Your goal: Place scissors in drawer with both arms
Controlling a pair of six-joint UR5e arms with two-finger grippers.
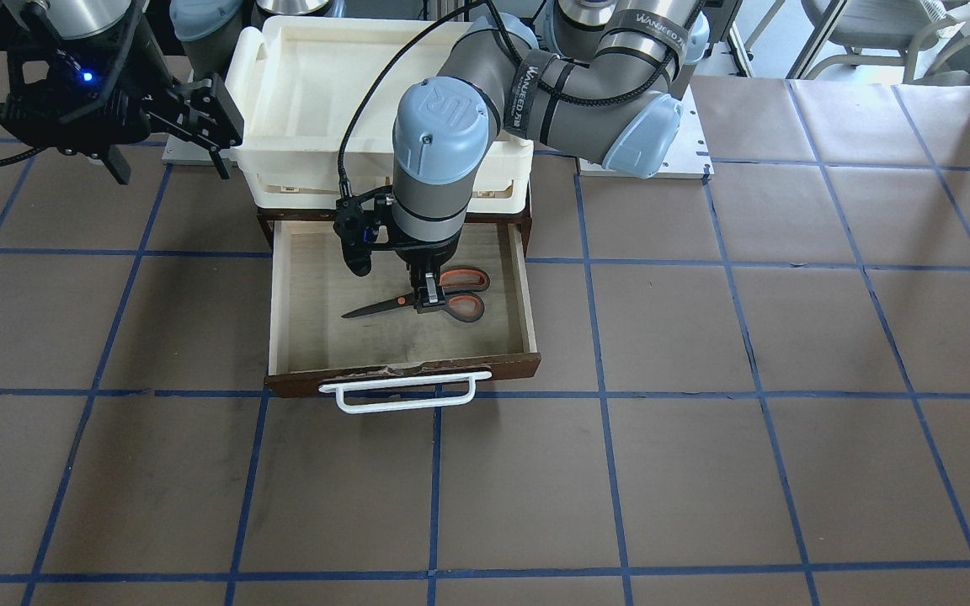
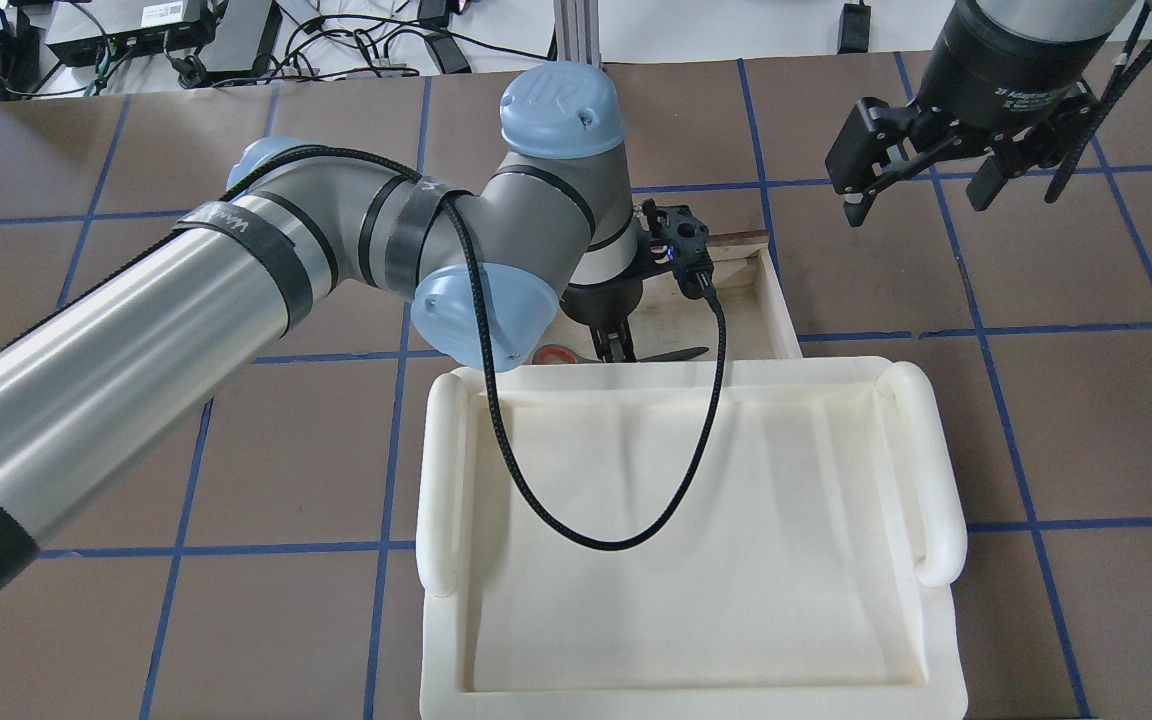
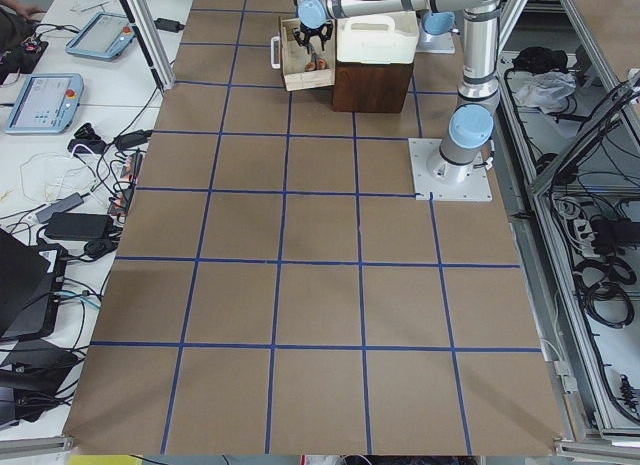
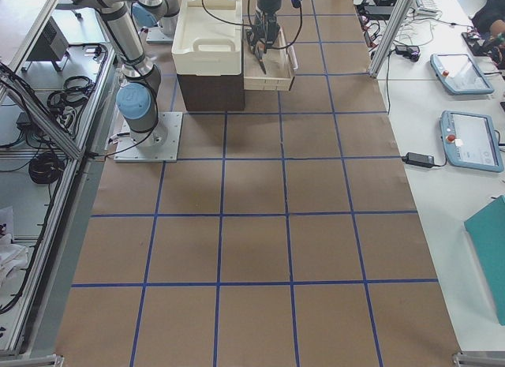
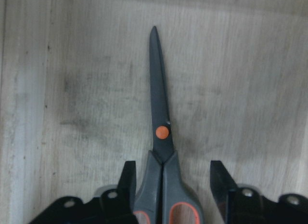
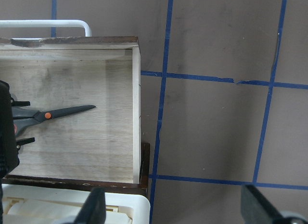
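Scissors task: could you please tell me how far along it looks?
Done: the drawer is open and the scissors lie flat on its floor. In hand: the left gripper is open, straddling the handles. Left: probably lifting that arm clear; the right gripper hovers open off to one side.

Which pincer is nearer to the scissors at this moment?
Left. The left pincer is down inside the drawer, open, its fingers on either side of the scissors' handles. The right pincer hangs open off to the side, outside the drawer.
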